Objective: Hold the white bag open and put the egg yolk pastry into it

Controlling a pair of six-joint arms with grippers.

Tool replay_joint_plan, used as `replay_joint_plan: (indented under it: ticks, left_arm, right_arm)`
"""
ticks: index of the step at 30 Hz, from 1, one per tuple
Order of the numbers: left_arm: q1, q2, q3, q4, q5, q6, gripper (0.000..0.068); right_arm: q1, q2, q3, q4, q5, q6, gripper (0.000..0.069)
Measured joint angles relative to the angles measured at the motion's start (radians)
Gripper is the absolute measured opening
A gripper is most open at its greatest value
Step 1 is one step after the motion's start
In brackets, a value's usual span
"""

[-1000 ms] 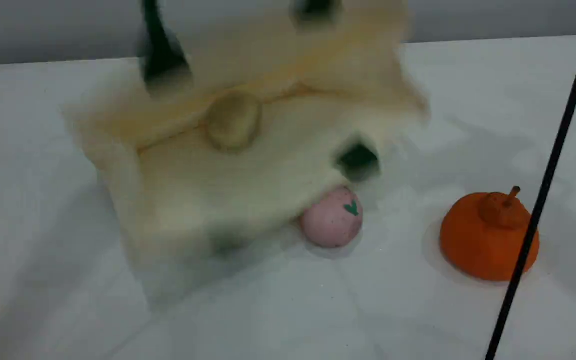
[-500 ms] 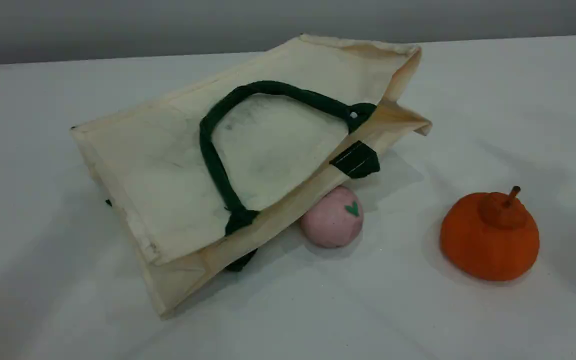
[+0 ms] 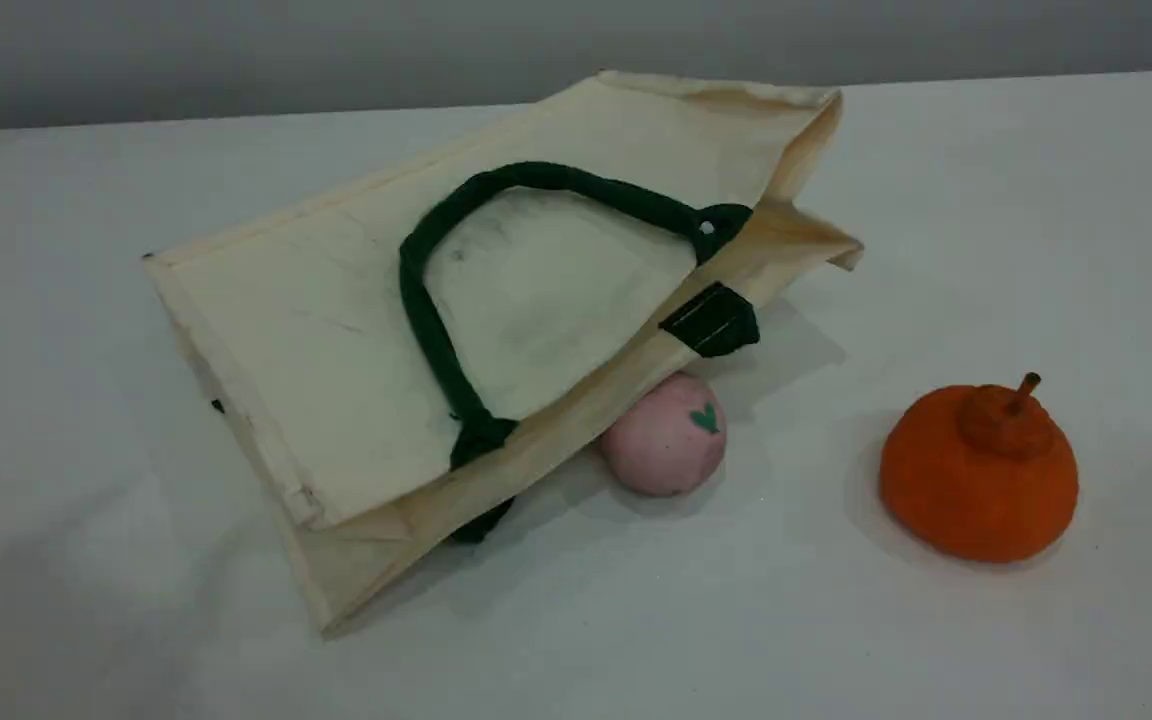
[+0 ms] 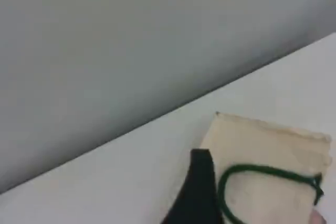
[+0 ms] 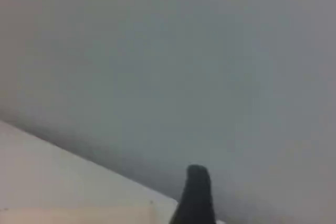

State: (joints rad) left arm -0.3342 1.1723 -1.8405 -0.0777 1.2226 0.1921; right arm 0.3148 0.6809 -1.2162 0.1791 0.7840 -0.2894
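The white bag (image 3: 356, 340) lies flat on its side on the bench (image 3: 936, 640), its mouth turned toward the near right and its base toward the far left. One green handle (image 3: 436, 320) loops across the upper face. The near long edge of the bag rests on a pink ball (image 3: 664, 436), which props that edge slightly off the bench. An orange pumpkin-shaped piece (image 3: 978, 475) stands well apart to the right. The egg yolk pastry cannot be seen in any view.

No arm enters the scene view, so the bench is open near, left and far right of the bag. The left gripper (image 4: 202, 192) shows one dark fingertip above the bag's far-left edge, touching nothing; its jaws are shut and empty. The right gripper (image 5: 195, 195) shows one fingertip over the bench's edge against the grey wall, likewise shut and holding nothing.
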Motion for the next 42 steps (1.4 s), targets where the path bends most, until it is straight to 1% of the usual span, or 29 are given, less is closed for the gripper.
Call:
replay_joint_plan:
  ticks: [5, 8, 12, 16, 19, 22, 25, 27, 30, 34, 36, 42]
  left_arm:
    - [0.0, -0.221, 0.228, -0.003, -0.001, -0.013, 0.0586]
    - [0.0, -0.363, 0.381, 0.015, 0.0, -0.013, 0.0586]
    - [0.0, -0.567, 0.576, 0.078, -0.001, -0.015, 0.0586]
    - [0.0, -0.776, 0.742, 0.078, 0.0, -0.022, 0.0586]
    - [0.0, -0.914, 0.852, 0.078, 0.0, -0.027, 0.0586]
    - [0.0, -1.016, 0.956, 0.078, 0.0, -0.042, 0.0586]
    - [0.0, -1.057, 1.063, 0.078, -0.001, -0.056, 0.0586]
    - [0.0, -1.056, 1.127, 0.065, -0.008, -0.056, 0.0586]
    - [0.0, -1.056, 1.211, 0.066, -0.057, -0.056, 0.0586]
    - [0.0, -1.056, 1.282, 0.072, -0.079, -0.069, 0.0586]
    - [0.0, -1.056, 1.287, 0.078, -0.088, -0.073, 0.0586]
    - [0.0, -1.055, 1.292, 0.078, -0.09, -0.074, 0.0586]
  right_arm:
    - [0.0, -0.148, 0.002, -0.05, 0.228, 0.071, 0.0561]
    - [0.0, -0.2, 0.007, -0.104, 0.369, 0.085, 0.0561]
    - [0.006, -0.26, 0.052, -0.149, 0.439, 0.169, 0.0561]
    - [0.006, -0.341, 0.154, -0.114, 0.437, 0.187, 0.0561]
    - [0.006, -0.405, 0.26, -0.062, 0.437, 0.186, 0.0561]
    - [0.006, -0.467, 0.376, -0.067, 0.437, 0.176, 0.0561]
    - [0.006, -0.514, 0.494, -0.073, 0.43, 0.176, 0.0561]
    - [0.006, -0.532, 0.558, -0.079, 0.393, 0.176, 0.0561]
    - [0.006, -0.533, 0.637, -0.079, 0.34, 0.176, 0.0561]
    - [0.005, -0.533, 0.697, -0.079, 0.306, 0.176, 0.0561]
    - [0.005, -0.533, 0.705, -0.079, 0.277, 0.176, 0.0561]
    - [0.005, -0.533, 0.71, -0.088, 0.281, 0.176, 0.0561]
